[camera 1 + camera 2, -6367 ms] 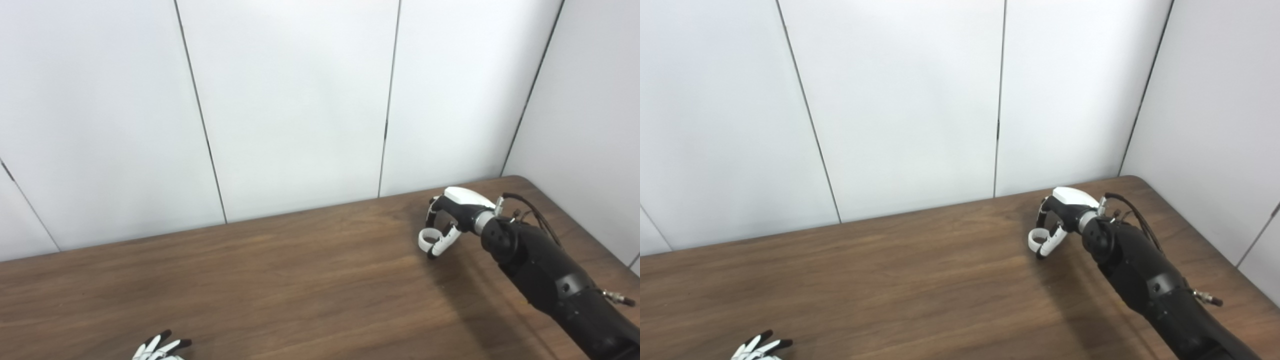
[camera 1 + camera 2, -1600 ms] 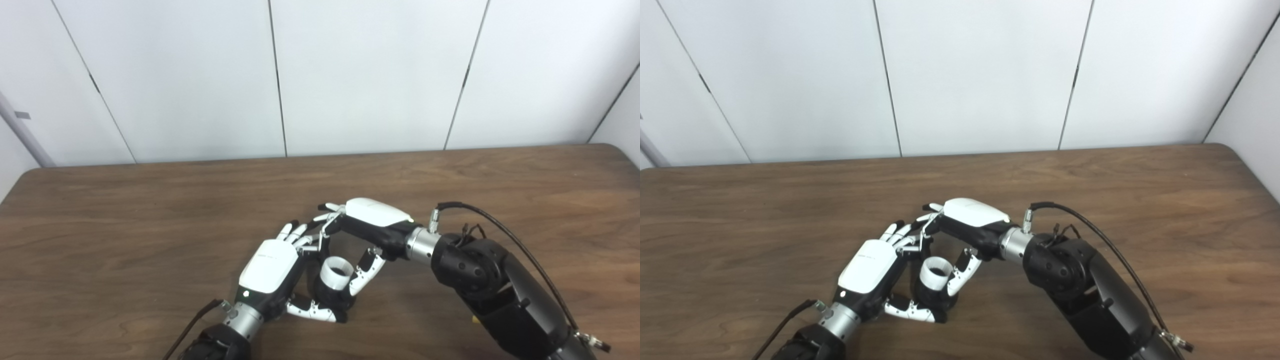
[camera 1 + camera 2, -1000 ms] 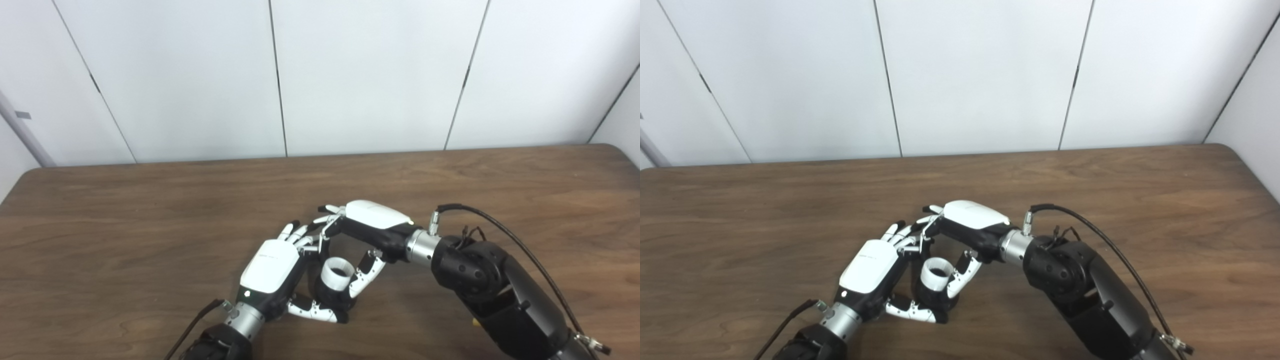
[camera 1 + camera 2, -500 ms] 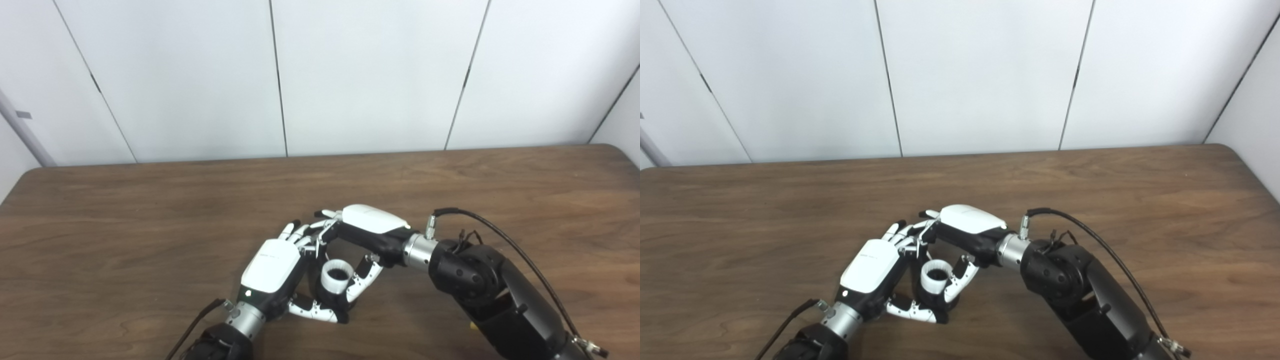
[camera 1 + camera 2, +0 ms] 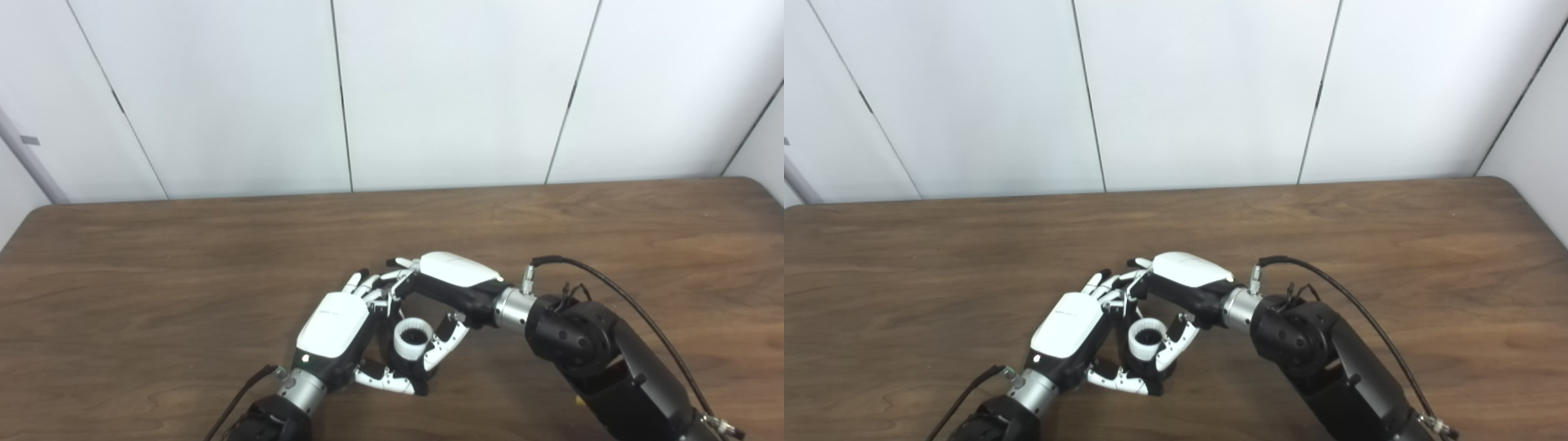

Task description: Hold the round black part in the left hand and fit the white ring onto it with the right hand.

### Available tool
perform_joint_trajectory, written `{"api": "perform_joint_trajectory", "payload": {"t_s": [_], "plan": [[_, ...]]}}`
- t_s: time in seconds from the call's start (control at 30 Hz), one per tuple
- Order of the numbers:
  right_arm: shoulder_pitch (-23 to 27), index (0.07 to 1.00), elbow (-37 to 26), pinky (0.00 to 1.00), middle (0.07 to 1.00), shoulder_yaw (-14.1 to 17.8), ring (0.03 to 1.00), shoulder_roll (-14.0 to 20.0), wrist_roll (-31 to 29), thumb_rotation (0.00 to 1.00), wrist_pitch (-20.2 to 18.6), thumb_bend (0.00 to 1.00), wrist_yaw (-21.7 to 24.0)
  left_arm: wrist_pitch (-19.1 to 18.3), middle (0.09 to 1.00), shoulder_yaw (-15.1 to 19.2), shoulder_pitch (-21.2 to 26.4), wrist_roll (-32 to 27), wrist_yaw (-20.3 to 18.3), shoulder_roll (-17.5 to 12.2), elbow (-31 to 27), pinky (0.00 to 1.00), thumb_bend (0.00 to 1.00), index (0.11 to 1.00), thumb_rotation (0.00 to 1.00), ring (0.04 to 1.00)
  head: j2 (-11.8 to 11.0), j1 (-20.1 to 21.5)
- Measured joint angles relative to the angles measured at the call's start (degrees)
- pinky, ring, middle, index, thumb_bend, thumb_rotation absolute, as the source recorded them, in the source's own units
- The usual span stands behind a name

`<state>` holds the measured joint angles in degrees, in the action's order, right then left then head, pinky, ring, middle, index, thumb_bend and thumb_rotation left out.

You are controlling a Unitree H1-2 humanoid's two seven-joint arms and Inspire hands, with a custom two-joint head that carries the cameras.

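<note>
Seating of the white ring [image 5: 413, 339] onto the round black part [image 5: 405, 365] looks like the step in hand. The ring sits on top of the black part, its open mouth facing up, and only a dark sliver of the part shows beneath and around it. Both lie near the front middle of the wooden table [image 5: 153, 275].

Taking the ring as landmark: the left hand [image 5: 343, 334] is just to its left, fingers curled round behind the black part and thumb wrapped under the front of it, so it is closed on that part. The right hand [image 5: 441, 300] arches over from the ring's right, fingers reaching past its far side and thumb pressed to its near right wall, pinching the ring between them. The fingertips of the two hands meet or nearly meet just behind the ring.

Whether the ring is fully home cannot be told, since the joint is hidden by fingers. My judgement is that the next move calls for a straight push down along the part's axis, the left hand bracing against it; a tilted ring would likely jam.

Count: one white ring, one black part, two hands, one table.
</note>
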<state>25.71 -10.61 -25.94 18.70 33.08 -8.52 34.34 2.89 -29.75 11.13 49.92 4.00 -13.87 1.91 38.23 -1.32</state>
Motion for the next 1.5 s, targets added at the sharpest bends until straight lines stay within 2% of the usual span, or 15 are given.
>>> {"api": "perform_joint_trajectory", "payload": {"t_s": [0.03,0.07,0.13,0.23,0.43,0.63,0.9,1.03,1.1,1.13,1.37,1.5], "plan": [[-0.02,0.602,-0.01,0.97,0.953,0.00,1.000,-0.01,-0.01,0.30,-0.05,0.95,0.01,-0.02,0.840,0.00,0.00,0.00,0.00,0.04,0.01,1.00,0.52,0.479,0.05,0.935,-0.09,0.00],[-0.02,0.633,-0.05,0.97,0.961,-0.02,1.000,-0.04,0.00,0.32,-0.15,0.97,0.02,-0.05,0.842,0.00,0.00,0.00,0.00,0.09,0.02,1.00,0.52,0.479,0.05,0.938,-0.18,0.00],[-0.02,0.715,-0.27,0.98,0.984,-0.03,1.000,-0.04,0.01,0.37,-0.49,1.00,0.16,-0.09,0.839,0.00,0.00,0.00,0.00,0.16,0.05,1.00,0.52,0.479,0.05,0.943,-0.26,0.00],[-0.03,0.771,-0.75,0.98,0.998,-0.03,1.000,-0.04,0.02,0.41,-1.31,1.00,0.69,-0.09,0.841,0.01,0.10,-0.02,-0.02,0.17,0.15,1.00,0.52,0.479,0.05,0.949,-0.44,0.09],[-0.49,0.808,-1.33,1.00,1.000,0.23,1.000,-0.04,-0.16,0.42,-2.64,1.00,0.84,-0.12,0.831,0.25,0.41,-0.26,-0.02,0.56,1.02,1.00,0.52,0.478,0.05,0.947,-0.70,0.00],[-1.79,0.811,-1.55,1.00,1.000,0.81,1.000,0.11,-0.56,0.46,-2.77,1.00,0.82,-0.35,0.832,1.80,0.34,-3.30,-0.45,2.06,2.15,1.00,0.52,0.478,0.05,0.944,-0.70,0.09],[-2.57,0.817,-1.57,1.00,1.000,1.11,1.000,0.13,-1.19,0.47,-3.17,1.00,0.91,-0.27,0.833,1.98,0.37,-4.53,-0.60,2.09,2.44,1.00,0.52,0.478,0.05,0.947,-1.05,0.44],[-3.37,0.878,-1.59,1.00,1.000,3.88,1.000,-0.95,-4.58,0.60,-4.34,1.00,0.60,0.06,0.833,1.96,0.84,-4.53,-0.45,2.08,3.47,1.00,0.52,0.478,0.05,0.946,-1.50,0.53],[-3.77,0.912,-1.69,1.00,1.000,5.62,1.000,-1.83,-6.76,0.62,-4.57,1.00,-0.05,0.13,0.836,1.85,1.41,-4.53,-0.45,2.07,4.04,1.00,0.52,0.478,0.05,0.946,-1.93,0.70],[-3.97,0.963,-1.90,1.00,1.000,6.27,1.000,-2.08,-7.64,0.66,-4.56,1.00,-0.33,0.14,0.838,1.79,1.64,-4.53,-0.45,2.09,4.31,1.00,0.52,0.478,0.05,0.947,-2.20,0.79],[-7.22,1.000,-3.19,0.97,1.000,12.20,1.000,-2.29,-12.57,0.68,-4.18,1.00,-5.19,2.21,0.831,1.76,3.23,-4.65,0.24,2.21,7.20,1.00,0.52,0.477,0.05,0.940,-3.43,1.14],[-10.23,1.000,-3.71,0.97,1.000,14.14,1.000,-2.13,-13.93,0.69,-3.58,1.00,-7.29,2.53,0.832,1.56,4.22,-4.27,0.95,2.20,8.62,1.00,0.52,0.477,0.05,0.939,-4.31,1.41]]}}
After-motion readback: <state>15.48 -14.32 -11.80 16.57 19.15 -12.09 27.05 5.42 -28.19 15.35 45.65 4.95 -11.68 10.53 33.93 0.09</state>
